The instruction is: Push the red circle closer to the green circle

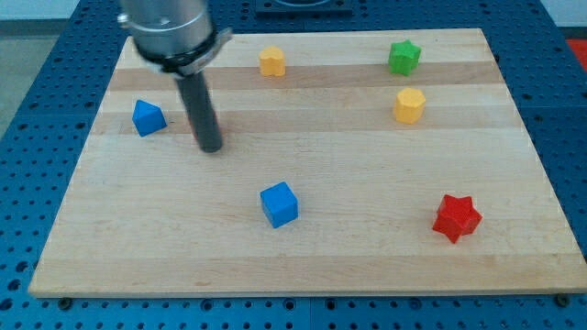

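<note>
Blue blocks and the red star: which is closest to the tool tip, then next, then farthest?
From my tip:
1. Blue block at the view's left, just beside it.
2. Blue cube, bottom middle.
3. Red star, bottom right, farthest.

The bench (367, 183) was pale wood with lighter and darker bands, set on a blue perforated surface (37, 137). On it lay two blue blocks (148, 117) (280, 203), two yellow blocks (271, 61) (409, 105), a green star (404, 57) and a red star (456, 217). The rod (202, 110) was dark grey.

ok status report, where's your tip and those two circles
My tip at the view's left, right of the blue block, touching nothing. No red or green circle visible; only a red star and green star. Path open.
</note>
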`<state>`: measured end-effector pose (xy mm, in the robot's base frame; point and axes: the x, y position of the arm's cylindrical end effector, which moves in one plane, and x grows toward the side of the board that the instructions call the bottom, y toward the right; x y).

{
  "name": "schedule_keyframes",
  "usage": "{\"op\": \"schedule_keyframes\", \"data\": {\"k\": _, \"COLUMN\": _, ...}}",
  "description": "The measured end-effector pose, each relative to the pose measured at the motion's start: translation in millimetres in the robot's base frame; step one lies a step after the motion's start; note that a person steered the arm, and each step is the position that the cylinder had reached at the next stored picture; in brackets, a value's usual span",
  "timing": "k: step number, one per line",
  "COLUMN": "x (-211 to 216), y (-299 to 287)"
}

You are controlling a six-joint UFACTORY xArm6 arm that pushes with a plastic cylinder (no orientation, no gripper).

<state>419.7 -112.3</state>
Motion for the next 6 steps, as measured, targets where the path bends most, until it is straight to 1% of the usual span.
{"op": "schedule_keyframes", "data": {"k": 1, "x": -44, "y": -4}}
{"op": "schedule_keyframes", "data": {"k": 2, "x": -7, "y": -2}}
{"op": "schedule_keyframes", "data": {"k": 3, "x": 13, "y": -10}}
{"op": "schedule_keyframes", "data": {"k": 4, "x": -12, "y": -61}}
{"op": "schedule_keyframes", "data": {"k": 5, "x": -44, "y": -61}}
{"op": "schedule_keyframes", "data": {"k": 6, "x": -85, "y": -60}}
